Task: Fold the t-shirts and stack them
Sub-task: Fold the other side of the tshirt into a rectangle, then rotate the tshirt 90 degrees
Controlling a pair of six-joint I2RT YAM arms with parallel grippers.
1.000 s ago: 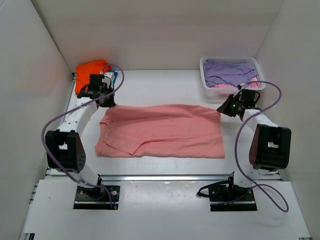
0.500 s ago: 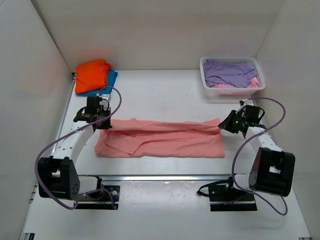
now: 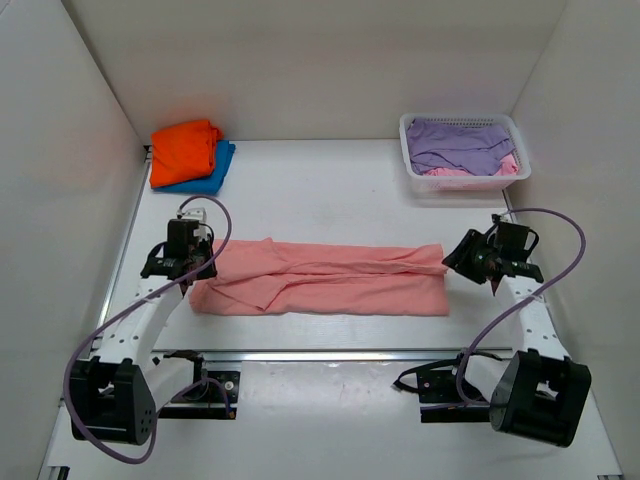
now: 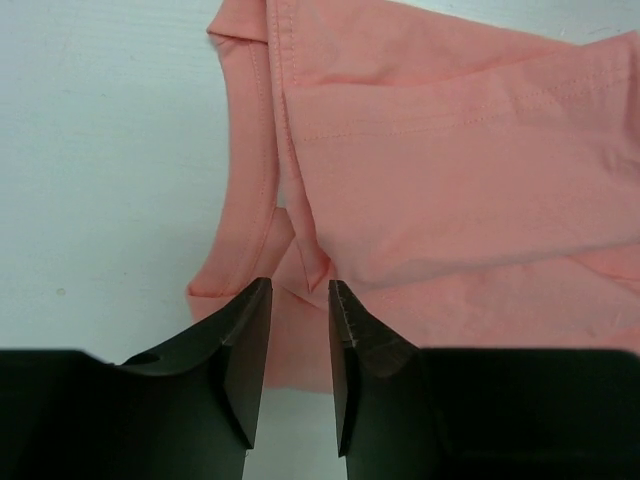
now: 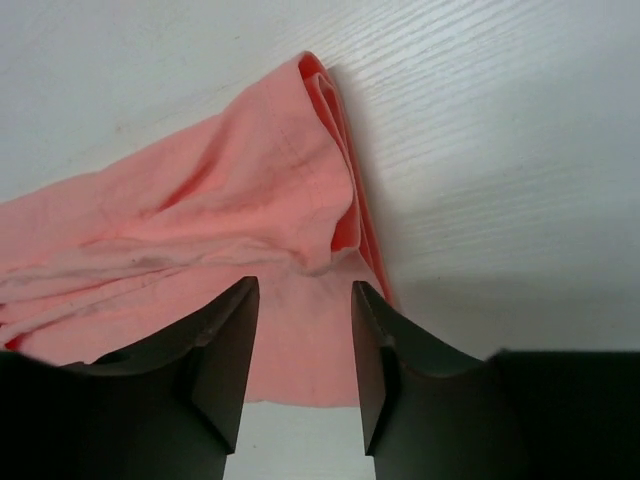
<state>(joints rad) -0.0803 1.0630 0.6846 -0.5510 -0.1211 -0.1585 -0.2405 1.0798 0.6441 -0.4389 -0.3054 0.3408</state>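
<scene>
A salmon-pink t-shirt [image 3: 330, 277] lies folded lengthwise into a long band across the middle of the table. My left gripper [image 3: 203, 266] hovers at its left end, jaws open with only a narrow gap, the cloth [image 4: 440, 180] lying loose below them. My right gripper [image 3: 452, 258] is at the shirt's right end, open, above the folded corner [image 5: 300, 200]. A folded bright orange t-shirt [image 3: 186, 148] rests on a blue one [image 3: 212, 170] at the back left. A lavender-purple t-shirt [image 3: 455, 145] fills the basket.
The white mesh basket [image 3: 414, 172] stands at the back right with some pink cloth [image 3: 450, 173] under the purple one. White walls close in the table on both sides and the back. A metal rail [image 3: 330, 355] runs along the near edge.
Both grippers carried the shirt's far edge toward me, folding it over the near half, then let go. Both have opened.
</scene>
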